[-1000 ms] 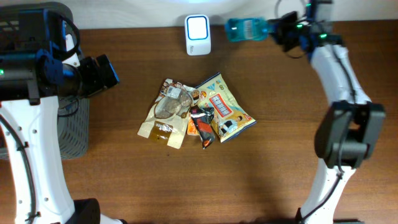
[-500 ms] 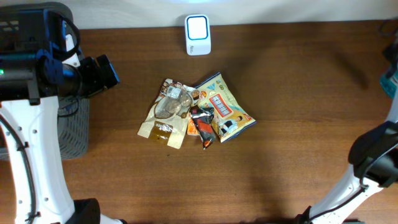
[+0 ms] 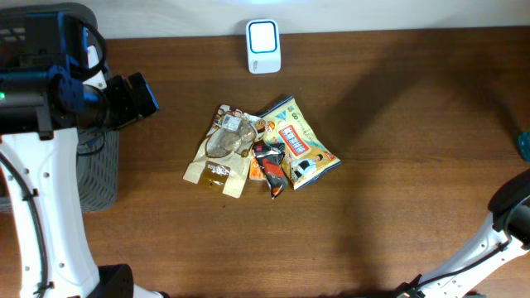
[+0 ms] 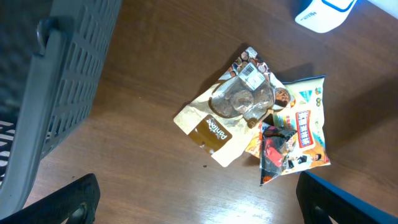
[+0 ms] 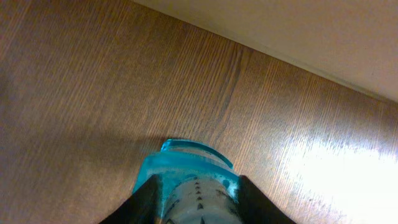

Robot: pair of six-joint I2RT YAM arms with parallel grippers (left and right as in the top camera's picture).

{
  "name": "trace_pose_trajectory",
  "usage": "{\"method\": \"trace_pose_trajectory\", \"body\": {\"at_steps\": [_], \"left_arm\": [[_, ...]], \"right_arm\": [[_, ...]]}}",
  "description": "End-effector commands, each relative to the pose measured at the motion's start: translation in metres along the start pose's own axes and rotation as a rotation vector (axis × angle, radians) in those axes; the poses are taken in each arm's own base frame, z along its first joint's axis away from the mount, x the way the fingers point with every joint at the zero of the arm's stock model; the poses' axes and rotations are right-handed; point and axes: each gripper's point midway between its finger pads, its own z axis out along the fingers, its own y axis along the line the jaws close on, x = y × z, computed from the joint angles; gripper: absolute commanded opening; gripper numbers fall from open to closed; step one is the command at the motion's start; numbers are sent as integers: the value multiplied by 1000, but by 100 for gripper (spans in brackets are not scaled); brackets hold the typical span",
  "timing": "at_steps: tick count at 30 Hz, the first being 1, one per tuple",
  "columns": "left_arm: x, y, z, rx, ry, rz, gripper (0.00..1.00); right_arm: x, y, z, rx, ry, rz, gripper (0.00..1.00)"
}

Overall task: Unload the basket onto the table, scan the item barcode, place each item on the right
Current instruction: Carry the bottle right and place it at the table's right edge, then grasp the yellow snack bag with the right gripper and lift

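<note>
Two arms: the left gripper hangs over the back-left part of the table, and the right gripper is out at the far right edge of the overhead view.
Left tool: its fingers stand wide apart with nothing between them. It looks parked clear of the work, with its camera aimed at the heap.
Right tool: a blue bottle sits between its fingers, which lie along the bottle's sides. The pictures do not settle whether they are clamping it or letting go.
Task's thing: the blue bottle seems to be the item in hand. It is carried base outward above bare wood, and overhead only a sliver of it shows at the right border.
Scanner: the white scanner stands at the back edge of the table, window upward, well apart from the bottle. Nothing is being presented to it.
Likely reason for the position: the bottle being this far from the scanner suggests it is being set aside on the right, not offered for a read. That is a judgement only.
Waiting heap: a brown pouch, a yellow packet and a small dark wrapper overlap in the middle. They lie within reach of both arms and appear to be waiting their turn.
Basket: a grey basket sits beside the left arm and looks like a drop-off spot.
</note>
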Motion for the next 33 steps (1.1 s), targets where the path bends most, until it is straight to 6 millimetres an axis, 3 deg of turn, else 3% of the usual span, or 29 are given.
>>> {"method": "trace_pose_trajectory", "body": {"at_steps": [1,2,3,7,9,13,14,15,17,21,22,25,27,31,33], "left_arm": [[0,0,-2,0,-5,-6,99],[0,0,-2,0,-5,-6,99],[0,0,-2,0,-5,-6,99],[0,0,-2,0,-5,-7,99],[0,0,-2,0,-5,-7,99],[0,0,-2,0,-5,-6,99],[0,0,-2,0,-5,-6,99],[0,0,-2,0,-5,-6,99],[0,0,-2,0,-5,-7,99],[0,0,-2,0,-5,-6,99],[0,0,-2,0,-5,-6,99],[0,0,-2,0,-5,-6,99],[0,0,-2,0,-5,-6,99],[0,0,-2,0,-5,-6,99],[0,0,-2,0,-5,-7,99]], "right_arm": [[-13,-4,-19,-11,-36,11,88],[-19,-5,-29,-18,-55,15,97],[-28,-7,-45,-29,-80,23,99],[-47,-11,-99,-71,-134,40,99],[-46,1,-117,-173,-116,37,99],[-17,61,-158,-488,-17,-59,99],[16,104,-179,-633,48,-209,99],[38,127,-193,-691,73,-310,99],[69,155,-211,-758,92,-455,99],[176,220,-266,-893,113,-929,98],[209,232,-278,-917,134,-1036,93],[285,250,-287,-906,225,-1233,81],[345,258,-278,-861,286,-1423,79],[426,259,-255,-722,385,-1620,79],[451,254,-244,-635,398,-1702,76]]}}
